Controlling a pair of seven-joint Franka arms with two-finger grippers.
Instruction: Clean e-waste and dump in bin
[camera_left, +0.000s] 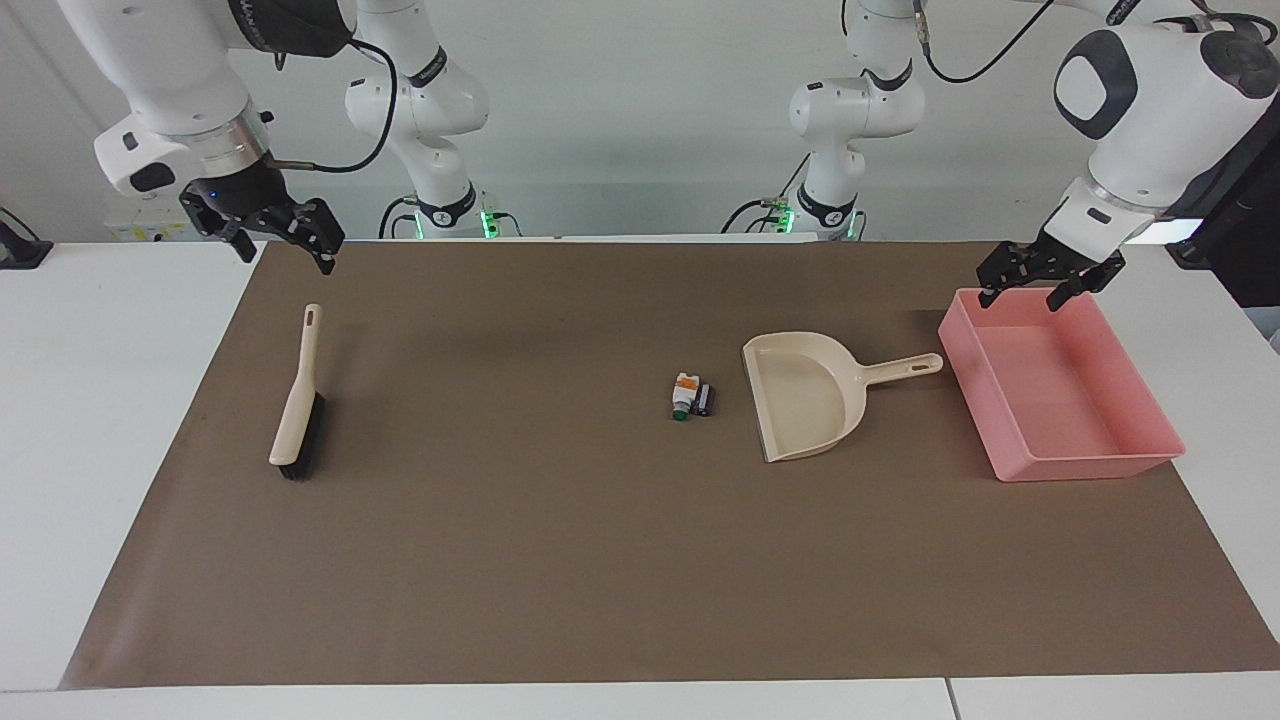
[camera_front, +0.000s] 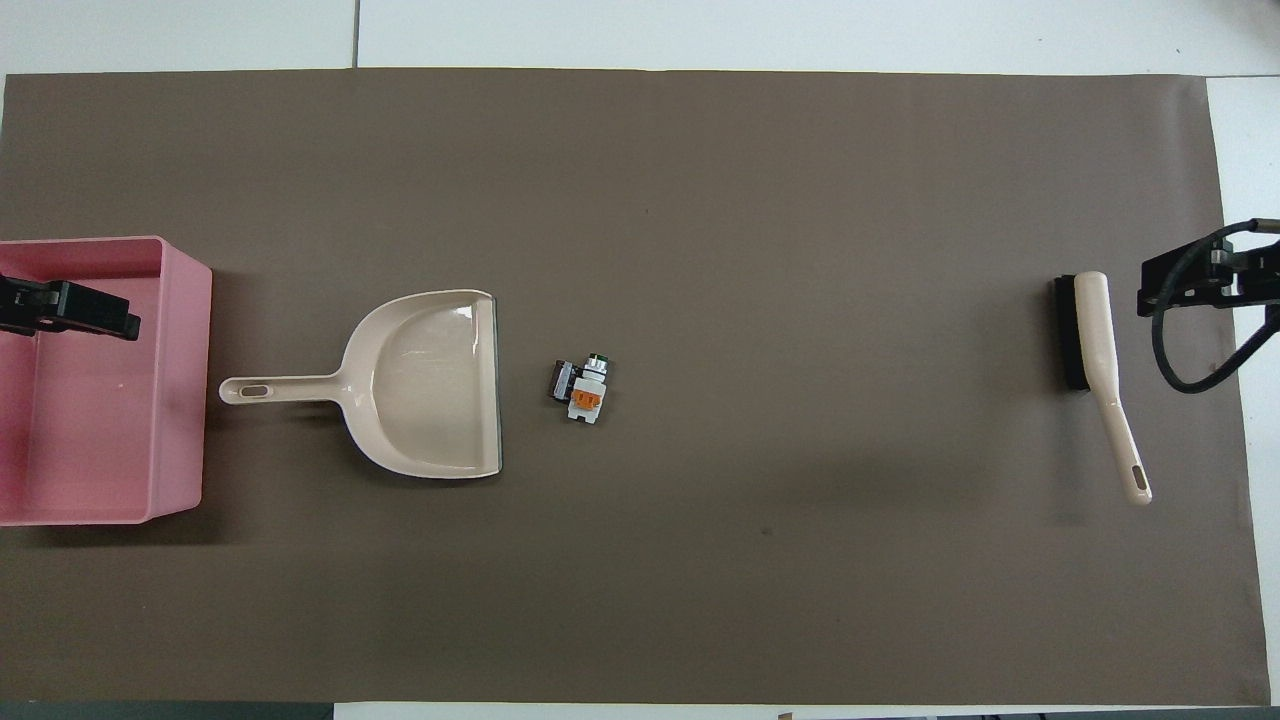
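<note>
E-waste (camera_left: 693, 396) is lying mid-mat: a white piece with orange and green marks, touching a small black block, just beside the open mouth of the dustpan (camera_left: 803, 393).

Left gripper (camera_left: 1036, 283) is hanging over the bin's (camera_left: 1093, 463) inside, jaws spread wide, gripping nothing.

Right gripper (camera_left: 284, 240) is hovering above the mat's (camera_left: 560, 560) edge at the right arm's end, over the spot near the brush's (camera_left: 297, 413) bristle head, jaws likewise spread and empty.

Bin is sitting at the left arm's end: shallow pink plastic, rectangular, low walls, glossy inside. Dustpan is lying flat, smooth beige plastic, rounded scoop, slotted handle pointing toward the bin. Brush is beige-handled with black bristles. Mat is matte brown, covering the white table (camera_left: 90, 400).
</note>
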